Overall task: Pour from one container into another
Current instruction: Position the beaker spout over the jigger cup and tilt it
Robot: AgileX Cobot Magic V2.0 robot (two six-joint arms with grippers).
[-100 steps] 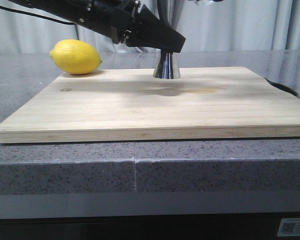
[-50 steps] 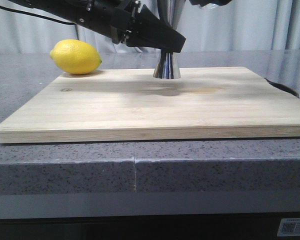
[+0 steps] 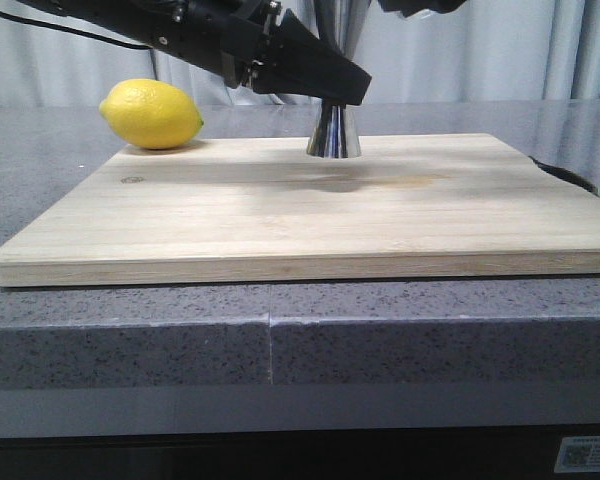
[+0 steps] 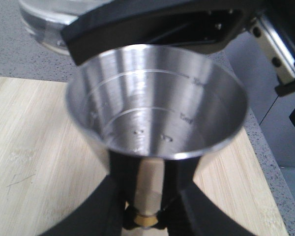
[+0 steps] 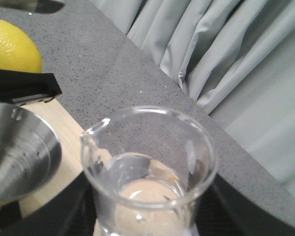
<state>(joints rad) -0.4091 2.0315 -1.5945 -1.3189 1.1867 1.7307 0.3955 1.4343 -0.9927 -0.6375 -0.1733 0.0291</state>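
The right gripper (image 5: pixel 147 216), clamped on the small clear glass beaker (image 5: pixel 150 172), has edged nearer the shiny steel hourglass jigger (image 4: pixel 157 118), which the left gripper's (image 4: pixel 146 206) jaws clamp; pouring looks imminent.

1. A grey speckled stone tabletop (image 3: pixel 280 340) carries everything.
2. A pale wooden cutting board (image 3: pixel 310 215) lies flat on it.
3. A yellow lemon (image 3: pixel 151 113) rests on the board's far left corner.

Left end effector (image 4: pixel 143 216) clamped on jigger (image 4: pixel 157 103) waist, cup open and upright over board (image 4: pixel 34 162); grey counter (image 4: pixel 10 59) beyond.
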